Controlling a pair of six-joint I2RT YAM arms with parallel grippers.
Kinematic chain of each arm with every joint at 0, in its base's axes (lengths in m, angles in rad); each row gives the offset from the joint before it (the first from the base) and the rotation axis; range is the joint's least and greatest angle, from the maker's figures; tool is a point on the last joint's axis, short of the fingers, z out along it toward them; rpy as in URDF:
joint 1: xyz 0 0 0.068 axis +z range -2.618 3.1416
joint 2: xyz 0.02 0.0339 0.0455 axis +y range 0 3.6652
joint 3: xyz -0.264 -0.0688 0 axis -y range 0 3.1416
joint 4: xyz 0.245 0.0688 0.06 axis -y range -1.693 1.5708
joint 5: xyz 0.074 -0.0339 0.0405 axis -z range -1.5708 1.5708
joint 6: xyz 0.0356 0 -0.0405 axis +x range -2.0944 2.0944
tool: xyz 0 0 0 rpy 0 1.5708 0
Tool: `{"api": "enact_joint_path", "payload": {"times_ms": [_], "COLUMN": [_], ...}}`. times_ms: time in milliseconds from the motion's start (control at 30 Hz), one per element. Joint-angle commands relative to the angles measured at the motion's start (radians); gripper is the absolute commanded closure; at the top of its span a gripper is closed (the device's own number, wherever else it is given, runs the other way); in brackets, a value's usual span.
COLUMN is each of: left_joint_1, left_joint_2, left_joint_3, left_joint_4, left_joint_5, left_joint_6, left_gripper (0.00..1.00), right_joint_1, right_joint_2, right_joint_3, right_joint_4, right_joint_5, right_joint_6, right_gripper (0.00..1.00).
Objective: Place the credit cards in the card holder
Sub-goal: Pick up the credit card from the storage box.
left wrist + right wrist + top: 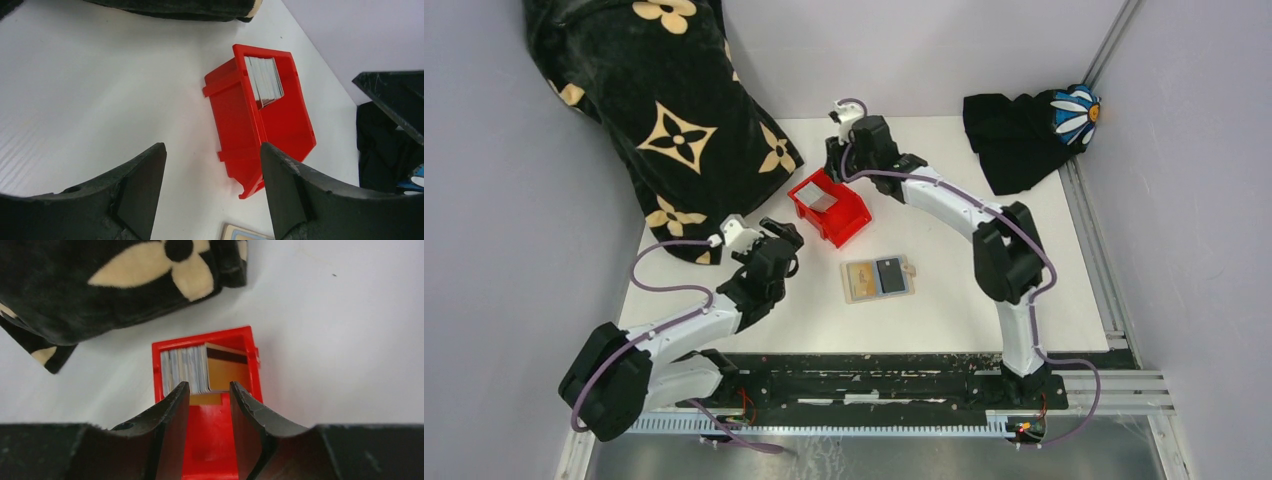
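Note:
The credit cards [186, 371] stand on edge as a grey stack at the far end of a red bin [200, 337], with a tan card with a dark stripe [227, 371] against them. From above the stack [821, 200] shows inside the bin [849, 222]. My right gripper [209, 390] hangs open just over the stack, nothing between its fingers; from above it [836, 166] sits at the bin's far end. The card holder [861, 282] lies open mid-table with a dark grey card [889, 275] on its right half. My left gripper [212, 167] is open and empty, left of the bin [260, 125].
A black cloth with tan flowers [664, 120] is piled at the back left, reaching close to the bin. Another black cloth with a blue and white flower [1024, 135] lies at the back right. One corner of the card holder [240, 234] shows below my left fingers.

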Motion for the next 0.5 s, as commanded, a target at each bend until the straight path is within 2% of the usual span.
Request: {"api": "enact_joint_path", "payload": {"times_ms": [0, 267, 467], "left_joint_1": [0.072, 0.165, 0.195], "left_joint_2": [0.057, 0.263, 0.351], "left_joint_3": [-0.037, 0.015, 0.047], "left_joint_4": [0.221, 0.329, 0.355], "left_joint_5": [0.115, 0.255, 0.321], "left_joint_6": [-0.049, -0.132, -0.156], "left_gripper": [0.27, 0.32, 0.32], "right_joint_1": [0.01, 0.016, 0.015], "right_joint_2": [0.152, 0.369, 0.432], "right_joint_3": [0.25, 0.55, 0.619], "right_joint_4": [-0.122, -0.286, -0.338], "right_joint_5": [-0.12, -0.158, -0.153], "right_joint_6": [-0.012, -0.019, -0.019], "right_gripper": [0.58, 0.59, 0.57]}}
